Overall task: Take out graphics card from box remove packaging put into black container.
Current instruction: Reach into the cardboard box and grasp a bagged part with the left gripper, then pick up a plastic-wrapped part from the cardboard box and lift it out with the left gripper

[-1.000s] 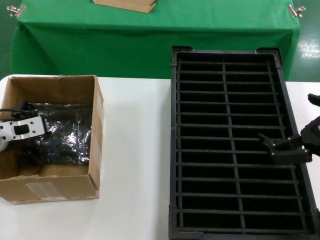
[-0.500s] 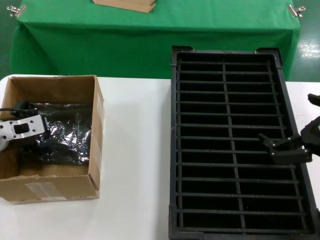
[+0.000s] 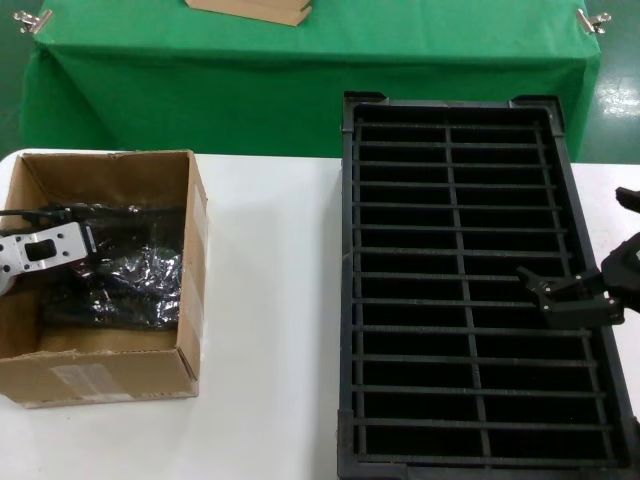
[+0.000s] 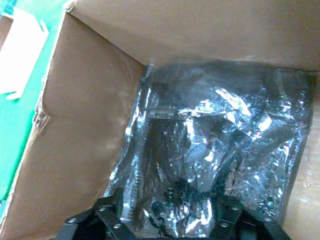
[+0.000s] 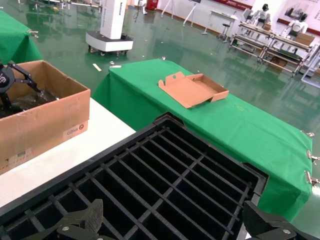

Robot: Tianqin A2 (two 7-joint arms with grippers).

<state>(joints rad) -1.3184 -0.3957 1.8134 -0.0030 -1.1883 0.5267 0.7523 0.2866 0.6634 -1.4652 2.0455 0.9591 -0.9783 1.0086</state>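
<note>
The brown box [image 3: 120, 375] stands at the left of the white table. Inside it lies the crinkly silver packaging [image 3: 135, 280], and the dark graphics card [image 4: 150, 150] shows dimly through the packaging [image 4: 215, 130]. My left gripper [image 3: 90, 270] reaches down into the box from its left side. In the left wrist view the left gripper [image 4: 167, 216] has its fingers still apart over the bag. My right gripper [image 3: 548, 295] hovers open and empty over the right column of the black container [image 3: 347, 250], whose slots hold nothing.
Behind the white table [image 3: 270, 300] stands a green-clothed table [image 3: 300, 80] with a flat tan box [image 3: 250, 10] on it. The black container fills the right half of the white table. A bare strip of table separates box and container.
My left gripper has moved slightly inside the box. The bag has bunched up and shifted with it. The right arm has not moved.
</note>
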